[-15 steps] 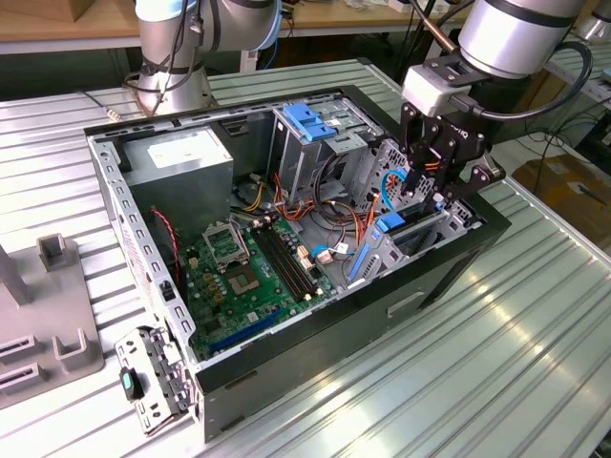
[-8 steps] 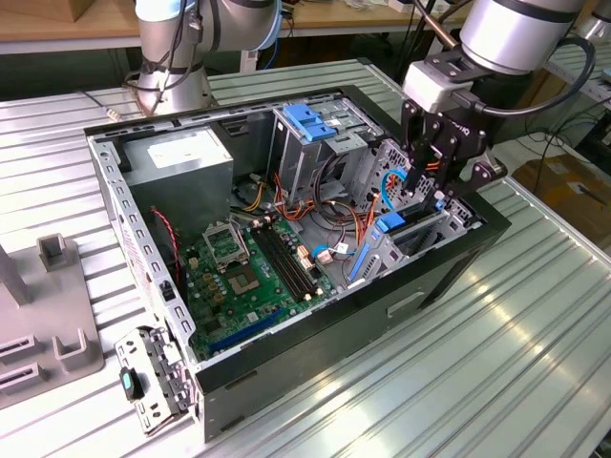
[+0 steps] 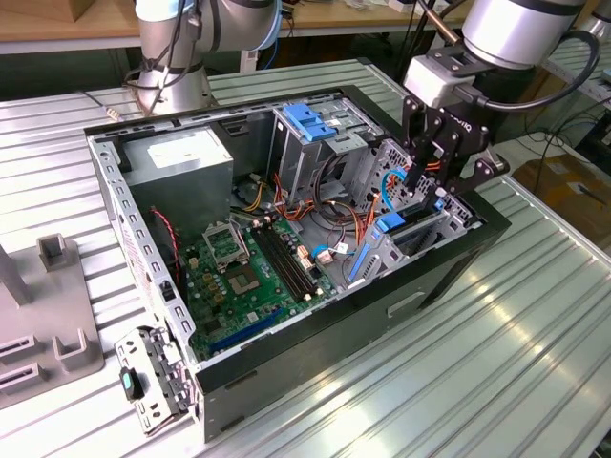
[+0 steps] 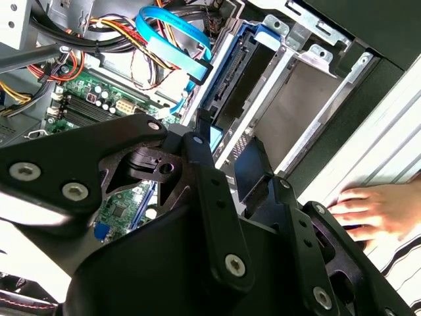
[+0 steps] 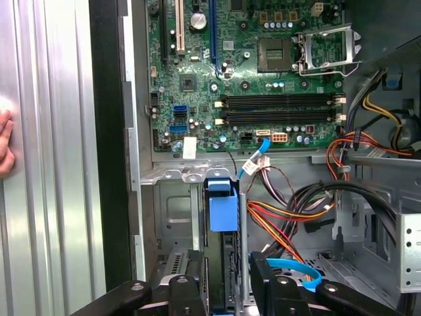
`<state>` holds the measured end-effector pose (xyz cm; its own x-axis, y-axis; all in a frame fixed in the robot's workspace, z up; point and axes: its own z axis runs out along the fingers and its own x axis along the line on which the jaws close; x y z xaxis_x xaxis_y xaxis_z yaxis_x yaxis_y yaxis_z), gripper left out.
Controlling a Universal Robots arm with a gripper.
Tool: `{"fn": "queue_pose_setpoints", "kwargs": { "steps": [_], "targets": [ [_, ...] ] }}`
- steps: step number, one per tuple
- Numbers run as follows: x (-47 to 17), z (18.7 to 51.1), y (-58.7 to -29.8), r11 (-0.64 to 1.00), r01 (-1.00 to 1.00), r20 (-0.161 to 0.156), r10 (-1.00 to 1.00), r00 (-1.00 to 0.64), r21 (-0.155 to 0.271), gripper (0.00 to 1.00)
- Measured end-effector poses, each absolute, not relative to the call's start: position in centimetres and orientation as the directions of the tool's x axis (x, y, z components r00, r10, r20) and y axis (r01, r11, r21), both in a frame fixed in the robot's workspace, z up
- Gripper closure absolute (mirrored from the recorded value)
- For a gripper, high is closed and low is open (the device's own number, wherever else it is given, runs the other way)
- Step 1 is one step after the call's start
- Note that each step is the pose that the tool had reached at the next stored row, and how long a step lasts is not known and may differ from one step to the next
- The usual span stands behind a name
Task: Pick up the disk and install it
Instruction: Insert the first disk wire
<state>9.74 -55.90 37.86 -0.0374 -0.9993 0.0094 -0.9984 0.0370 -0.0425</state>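
The disk [image 3: 386,240], a dark drive with bright blue rails, stands on edge in the drive bay at the case's front corner, on the exterior view's right. My gripper [image 3: 421,191] hangs just above that bay. In both wrist views the black fingers [image 5: 187,289] straddle the disk [image 5: 223,217]. One finger lies close against it. A silver bay rail and a small gap separate the other finger [image 4: 255,164] from the disk [image 4: 227,92]. The gripper looks open and holds nothing.
The open computer case [image 3: 286,353] lies on a ribbed metal table. Inside are a green motherboard [image 3: 253,277], a grey power-supply box [image 3: 181,157], an upper cage with a blue latch [image 3: 310,119] and loose cables [image 5: 296,217]. A person's hand [image 4: 378,210] rests on the table beside the case.
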Motion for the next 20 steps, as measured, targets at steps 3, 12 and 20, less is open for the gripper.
{"fn": "queue_pose_setpoints", "kwargs": {
  "steps": [3,12,20],
  "targets": [
    [9.73,37.92,-55.89,0.037,-0.998,0.010,-0.999,-0.037,-0.042,0.57],
    [9.74,38.03,-55.88,0.037,-0.998,0.010,-0.999,-0.037,-0.043,0.57],
    [9.73,38.43,-55.88,0.037,-0.998,0.010,-0.999,-0.037,-0.042,0.57]
  ]
}}
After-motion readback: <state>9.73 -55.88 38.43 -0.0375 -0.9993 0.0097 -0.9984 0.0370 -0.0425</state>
